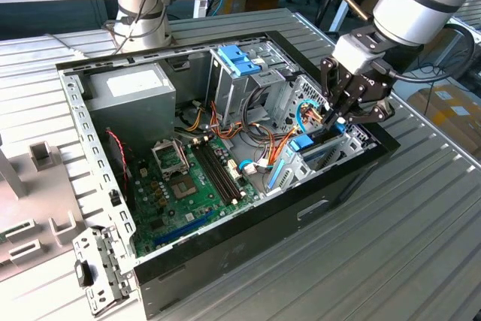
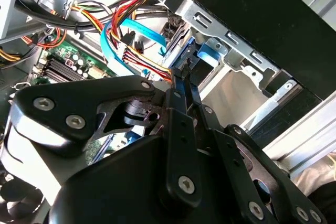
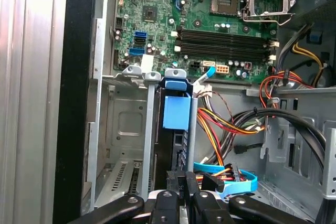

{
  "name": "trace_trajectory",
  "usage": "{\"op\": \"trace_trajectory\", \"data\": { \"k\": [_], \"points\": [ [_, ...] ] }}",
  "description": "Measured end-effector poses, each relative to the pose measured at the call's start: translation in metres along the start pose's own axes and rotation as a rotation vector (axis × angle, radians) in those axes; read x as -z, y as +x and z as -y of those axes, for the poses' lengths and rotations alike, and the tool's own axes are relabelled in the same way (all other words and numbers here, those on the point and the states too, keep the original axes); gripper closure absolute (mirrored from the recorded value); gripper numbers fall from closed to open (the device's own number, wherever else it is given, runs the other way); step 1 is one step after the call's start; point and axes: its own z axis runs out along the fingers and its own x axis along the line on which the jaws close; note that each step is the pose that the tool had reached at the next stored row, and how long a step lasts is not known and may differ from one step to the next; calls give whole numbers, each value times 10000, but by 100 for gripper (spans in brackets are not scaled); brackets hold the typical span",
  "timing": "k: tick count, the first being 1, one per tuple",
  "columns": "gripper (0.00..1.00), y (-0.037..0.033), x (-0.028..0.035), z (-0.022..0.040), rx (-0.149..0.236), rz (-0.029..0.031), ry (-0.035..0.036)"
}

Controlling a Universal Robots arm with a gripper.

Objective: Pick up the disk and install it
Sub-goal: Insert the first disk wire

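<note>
The disk (image 3: 174, 148) is mostly hidden: in the first wrist view only a narrow dark strip of it shows, standing on edge in the drive bay between two grey metal rails, under the blue bay latch (image 3: 176, 111). Its label cannot be seen. The one gripper (image 3: 181, 179) sits right at the disk's near end with its fingers (image 2: 181, 95) drawn together and nothing visible between them; whether the tips touch the disk cannot be told, as the black linkage covers that spot in both wrist views. In the exterior view the gripper (image 1: 336, 118) reaches down into the open computer case (image 1: 248, 223) at its end on the exterior view's right.

That view shows two blue latches, one grey power-supply box (image 1: 131, 88) and one green motherboard (image 1: 188, 193). A flat blue cable (image 3: 231, 184) and a bundle of orange, yellow and red wires (image 3: 220, 124) crowd the space just beside the bay. A metal bracket (image 1: 98, 272) attached to the case's rear edge sticks out over the ribbed table (image 1: 421, 223)
</note>
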Motion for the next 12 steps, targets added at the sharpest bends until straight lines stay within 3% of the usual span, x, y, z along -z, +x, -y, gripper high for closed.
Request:
{"op": "trace_trajectory", "data": {
  "k": [12],
  "points": [
    [83,3,-12,10,-224,1,11]
  ]
}}
